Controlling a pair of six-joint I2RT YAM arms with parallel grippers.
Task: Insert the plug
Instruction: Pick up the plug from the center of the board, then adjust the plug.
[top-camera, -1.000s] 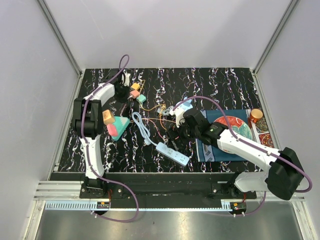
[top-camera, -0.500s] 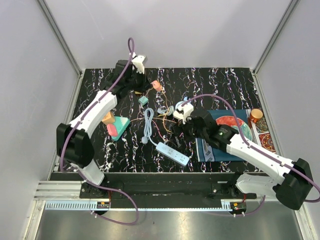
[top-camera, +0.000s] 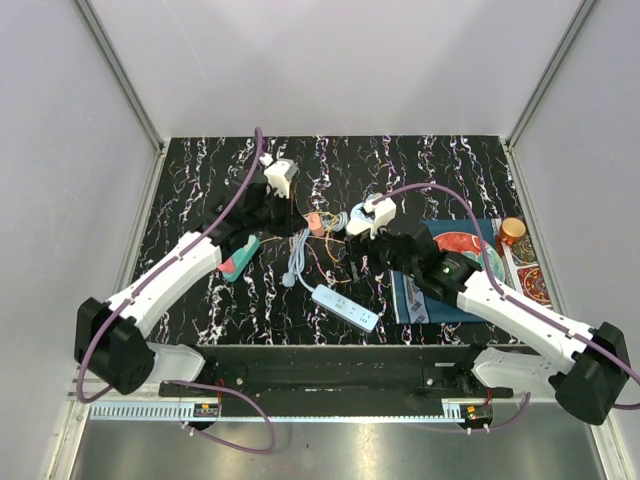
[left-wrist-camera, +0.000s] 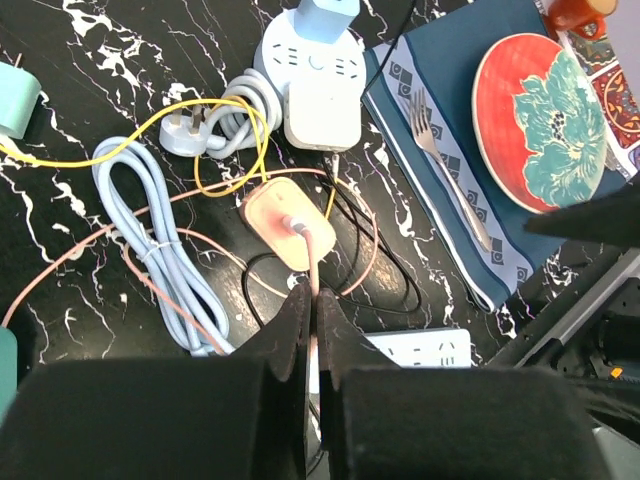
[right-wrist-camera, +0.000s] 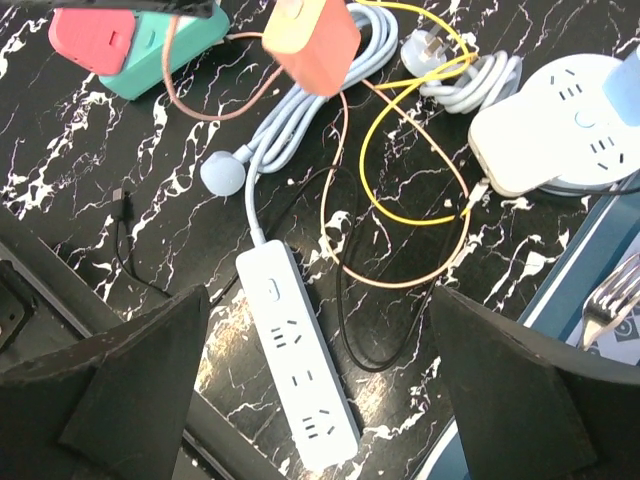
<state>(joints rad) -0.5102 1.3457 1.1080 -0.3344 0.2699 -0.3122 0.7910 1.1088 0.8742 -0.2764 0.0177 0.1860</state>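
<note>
The carrying step was in hand: the left gripper (left-wrist-camera: 312, 300) was clenched on the pink cord (left-wrist-camera: 313, 265), with the peach plug (left-wrist-camera: 290, 225) dangling beyond the far end of the white power strip (top-camera: 345, 308). The right gripper (right-wrist-camera: 318, 300) hung released over the strip. Next, the plug probably needed handing over to the right gripper.

Reaching toward each other, left arm (top-camera: 170, 275) stretched long, left tool (left-wrist-camera: 310, 300) pinched tight shut, right tool (right-wrist-camera: 318, 298) spread wide open.
</note>
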